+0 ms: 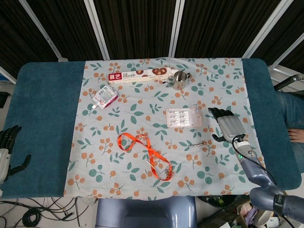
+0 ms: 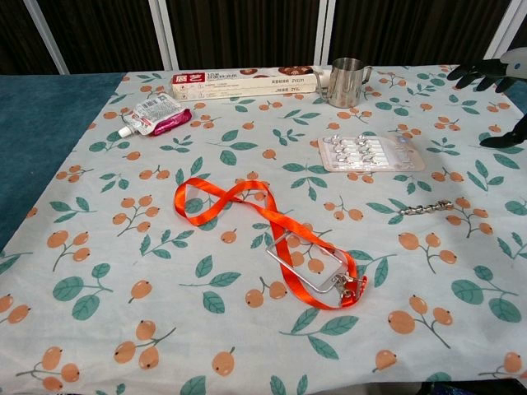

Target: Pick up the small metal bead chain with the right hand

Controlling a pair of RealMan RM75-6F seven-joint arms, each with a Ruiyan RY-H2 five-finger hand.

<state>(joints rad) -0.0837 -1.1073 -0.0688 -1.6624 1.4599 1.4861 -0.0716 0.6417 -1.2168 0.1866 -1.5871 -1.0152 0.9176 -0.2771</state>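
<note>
The small metal bead chain lies stretched out on the floral cloth, right of centre. My right hand hovers just right of it, fingers spread, holding nothing; in the chest view only its dark fingertips show at the upper right edge. My left hand hovers at the far left edge of the table over the blue cover, fingers apart and empty; the chest view does not show it.
A blister pack of pills lies just behind the chain. An orange lanyard with a metal clip lies in the middle. At the back stand a metal cup, a long box and a pink pouch.
</note>
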